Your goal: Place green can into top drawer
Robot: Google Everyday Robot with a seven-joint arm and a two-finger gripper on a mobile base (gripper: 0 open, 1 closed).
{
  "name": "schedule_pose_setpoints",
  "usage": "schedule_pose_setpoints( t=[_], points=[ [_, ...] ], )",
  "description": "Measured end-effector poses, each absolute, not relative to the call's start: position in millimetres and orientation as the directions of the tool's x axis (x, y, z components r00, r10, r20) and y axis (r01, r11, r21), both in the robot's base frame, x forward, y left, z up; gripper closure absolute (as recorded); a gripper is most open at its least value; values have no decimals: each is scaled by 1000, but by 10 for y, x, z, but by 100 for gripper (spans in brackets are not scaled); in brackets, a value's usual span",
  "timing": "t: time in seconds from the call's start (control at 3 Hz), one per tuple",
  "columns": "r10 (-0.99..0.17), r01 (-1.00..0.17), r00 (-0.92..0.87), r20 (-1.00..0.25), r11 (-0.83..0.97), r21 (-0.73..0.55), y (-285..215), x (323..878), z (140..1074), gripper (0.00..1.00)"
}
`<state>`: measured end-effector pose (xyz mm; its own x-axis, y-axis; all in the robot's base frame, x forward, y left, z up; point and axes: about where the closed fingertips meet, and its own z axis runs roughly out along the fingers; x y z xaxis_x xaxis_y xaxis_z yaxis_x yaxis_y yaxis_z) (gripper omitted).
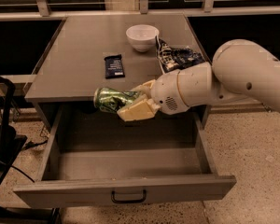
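My gripper (132, 102) is shut on the green can (111, 99), a shiny green can held on its side with its silver end pointing left. It hangs at the front edge of the cabinet top, above the back part of the open top drawer (126, 188). The drawer is pulled far out, grey, with a flat front panel and a small black handle (129, 198). Its inside looks bare. My white arm (233, 80) reaches in from the right.
On the grey cabinet top (79, 59) lie a dark blue snack bar (114, 66), a white bowl (142, 36) and a dark crumpled bag (177, 56). A black stand (2, 125) is at the left. Speckled floor lies to the right.
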<state>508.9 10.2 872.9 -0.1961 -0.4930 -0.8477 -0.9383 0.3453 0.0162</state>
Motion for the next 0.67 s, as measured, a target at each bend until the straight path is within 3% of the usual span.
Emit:
schedule_pose_setpoints(
  t=[0.67],
  points=[
    [-462, -940, -208, -862, 337, 46, 127, 5059, 8512, 100]
  ],
)
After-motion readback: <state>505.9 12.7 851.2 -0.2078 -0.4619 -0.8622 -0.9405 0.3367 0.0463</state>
